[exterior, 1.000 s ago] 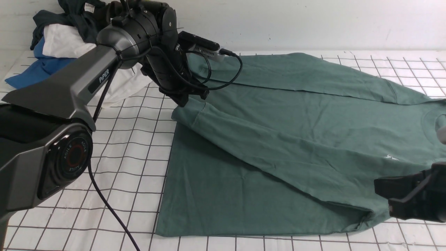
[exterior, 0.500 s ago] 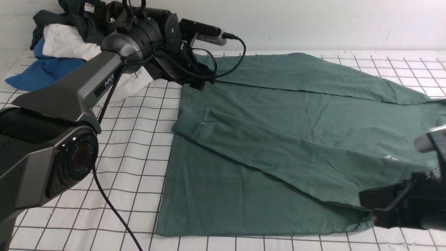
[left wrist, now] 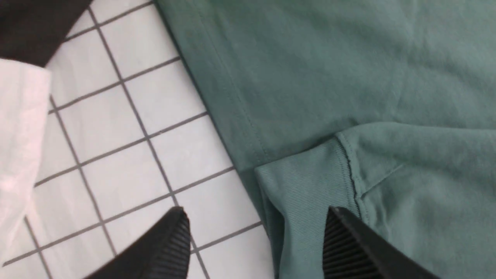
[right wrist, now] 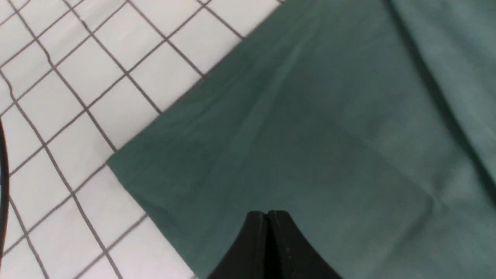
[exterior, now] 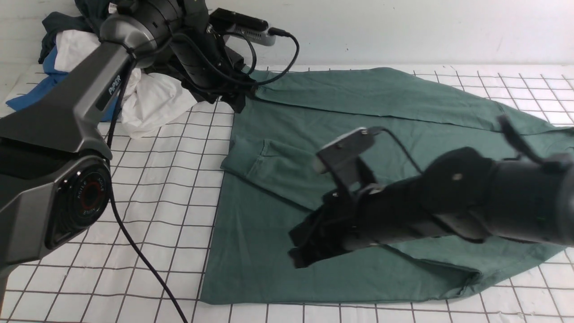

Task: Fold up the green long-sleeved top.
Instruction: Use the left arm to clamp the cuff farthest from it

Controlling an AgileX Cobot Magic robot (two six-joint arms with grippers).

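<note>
The green long-sleeved top (exterior: 341,148) lies flat on the gridded table, both sleeves folded across the body. My left gripper (exterior: 237,104) is above the near sleeve's cuff. In the left wrist view it (left wrist: 255,212) is open, its fingers (left wrist: 345,240) straddling a ribbed cuff (left wrist: 306,182) at the hem edge. My right gripper (exterior: 299,256) hangs over the near left part of the body. In the right wrist view it (right wrist: 268,214) is shut and empty above plain green cloth (right wrist: 310,135), near the hem corner (right wrist: 114,164).
A pile of other clothes sits at the back left: white (exterior: 152,101), blue (exterior: 27,96) and dark teal (exterior: 89,11). The wall (exterior: 403,31) runs behind the table. The left arm's black cable (exterior: 134,251) trails over the grid (exterior: 170,202) left of the top.
My right arm has swung in from the right edge to over the top's near left part. My left gripper has moved up from the near sleeve's cuff.
</note>
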